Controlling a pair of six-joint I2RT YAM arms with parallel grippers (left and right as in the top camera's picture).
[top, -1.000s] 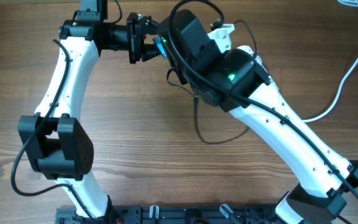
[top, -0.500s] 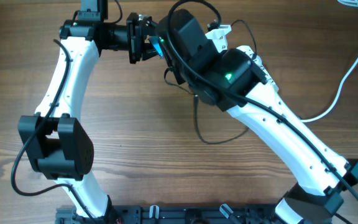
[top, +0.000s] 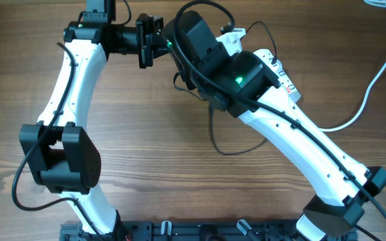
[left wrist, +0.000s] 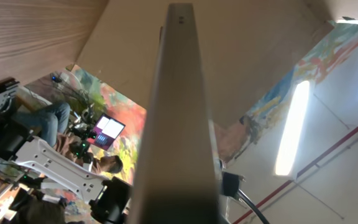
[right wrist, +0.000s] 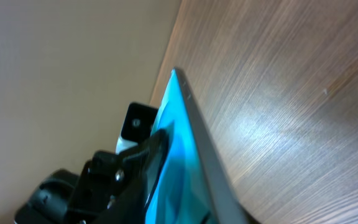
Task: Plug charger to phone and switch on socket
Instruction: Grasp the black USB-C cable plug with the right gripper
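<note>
My left gripper point(top: 154, 41) is at the far middle of the table, shut on the phone point(top: 168, 45), which stands on edge. Only a sliver of its cyan screen shows overhead. In the left wrist view the phone's grey edge point(left wrist: 179, 124) runs up the middle. In the right wrist view its cyan screen point(right wrist: 179, 143) is edge-on, with the left gripper's black finger point(right wrist: 123, 174) against it. My right wrist covers the right gripper overhead, right against the phone. The charger's black cable point(top: 214, 134) loops from under that wrist; its tip is hidden. The white socket point(top: 279, 67) lies partly under the right arm.
The socket's thick white cord point(top: 380, 63) curves across the far right of the wooden table. A black rail point(top: 200, 231) runs along the near edge between the arm bases. A black plug-like block with a cable point(left wrist: 232, 185) shows beside the phone's edge.
My right wrist has moved left and farther back, toward the left gripper, covering more of the phone and uncovering more of the socket. The left arm has stayed still.
</note>
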